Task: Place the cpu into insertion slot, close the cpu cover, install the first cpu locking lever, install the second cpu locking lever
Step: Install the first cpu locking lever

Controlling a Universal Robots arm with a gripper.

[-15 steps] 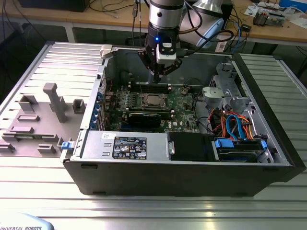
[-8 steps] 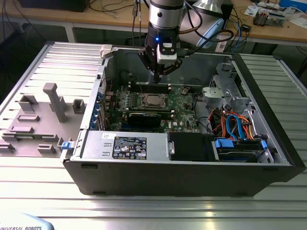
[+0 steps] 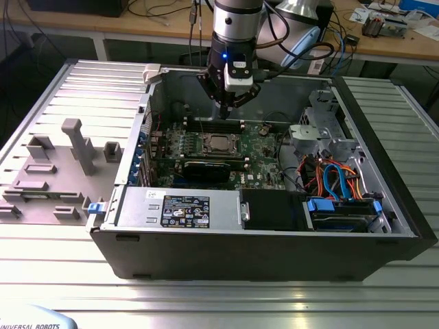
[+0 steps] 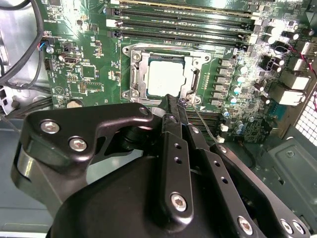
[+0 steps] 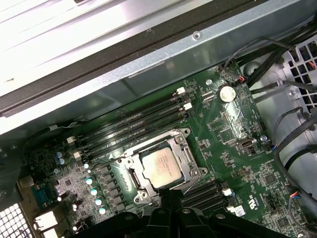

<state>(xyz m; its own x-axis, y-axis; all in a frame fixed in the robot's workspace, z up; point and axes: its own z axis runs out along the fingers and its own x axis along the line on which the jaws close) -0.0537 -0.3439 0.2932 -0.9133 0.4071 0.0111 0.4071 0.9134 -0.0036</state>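
Note:
The cpu [image 4: 166,77] lies flat in the insertion slot [image 4: 132,74], its silver top showing in both wrist views [image 5: 160,167]. The cpu cover [image 4: 193,62] is down around it as a silver frame [image 5: 182,148]. A thin wire lever [image 4: 204,124] runs along one side of the socket, right by the fingertips. My gripper [image 4: 173,100] is shut with nothing in it, its tip at a corner of the socket. In the exterior view the gripper [image 3: 224,113] hangs just above the board, behind the cpu [image 3: 219,142].
The open computer case [image 3: 357,110] walls in the board. Long memory slots [image 4: 183,22] lie beside the socket. A black graphics card [image 3: 206,168], a power supply [image 3: 175,205] and coloured cables [image 3: 336,175] fill the case. A grey fixture [image 3: 79,144] stands on the exterior view's left.

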